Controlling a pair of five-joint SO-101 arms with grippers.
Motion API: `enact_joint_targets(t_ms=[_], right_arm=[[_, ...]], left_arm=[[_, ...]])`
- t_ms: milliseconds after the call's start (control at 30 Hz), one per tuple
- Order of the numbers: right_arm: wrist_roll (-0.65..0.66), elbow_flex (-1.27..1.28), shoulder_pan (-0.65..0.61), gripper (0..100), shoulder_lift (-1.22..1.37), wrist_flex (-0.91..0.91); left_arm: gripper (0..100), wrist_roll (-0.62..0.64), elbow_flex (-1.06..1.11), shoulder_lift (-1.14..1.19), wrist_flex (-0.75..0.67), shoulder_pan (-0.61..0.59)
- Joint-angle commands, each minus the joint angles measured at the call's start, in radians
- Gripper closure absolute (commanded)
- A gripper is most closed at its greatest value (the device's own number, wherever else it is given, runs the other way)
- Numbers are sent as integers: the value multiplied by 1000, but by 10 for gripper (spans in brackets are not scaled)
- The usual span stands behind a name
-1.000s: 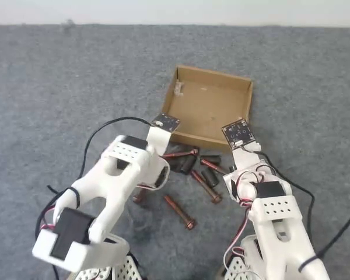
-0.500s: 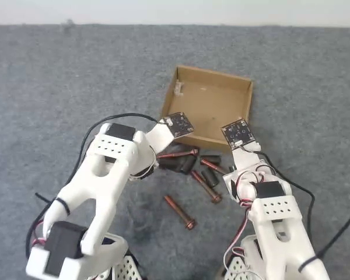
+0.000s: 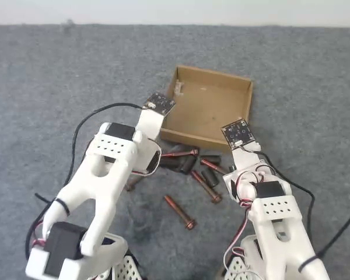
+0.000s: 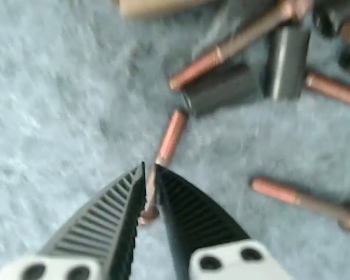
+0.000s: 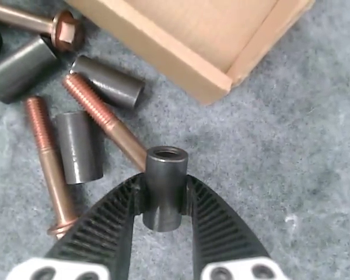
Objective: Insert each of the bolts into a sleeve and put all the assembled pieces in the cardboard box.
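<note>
My left gripper [image 4: 150, 170] is shut and empty above a copper bolt [image 4: 170, 133] that lies on the grey carpet. My right gripper [image 5: 165, 189] is shut on a dark sleeve [image 5: 166, 166], which stands upright between its fingers in front of the cardboard box [image 5: 163, 52]. Loose bolts [image 3: 180, 212] and dark sleeves [image 3: 184, 165] lie between the two arms, just in front of the open cardboard box [image 3: 243, 111]. The left arm [image 3: 118, 160] stands left of the pile and the right arm [image 3: 267, 195] right of it.
Grey carpet spreads on all sides. Black cables trail from both arms, one [image 3: 87, 119] looping left of the left arm. Near the held sleeve lie a long bolt [image 5: 102, 119] and two sleeves [image 5: 79, 146].
The left arm's wrist swung toward the pile, then drew back to the left. The right arm has kept still with the sleeve.
</note>
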Motion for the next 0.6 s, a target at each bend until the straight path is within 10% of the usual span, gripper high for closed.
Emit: enact_joint_targets(t_ms=[0, 233, 567], right_arm=[[37, -5, 12, 992, -30, -21], [38, -5, 12, 992, -30, -24], [40, -5, 12, 992, -30, -24]], left_arm=[[989, -48, 21, -55, 78, 31], [989, -155, 71, -55, 192, 172], [989, -48, 193, -46, -60, 86]])
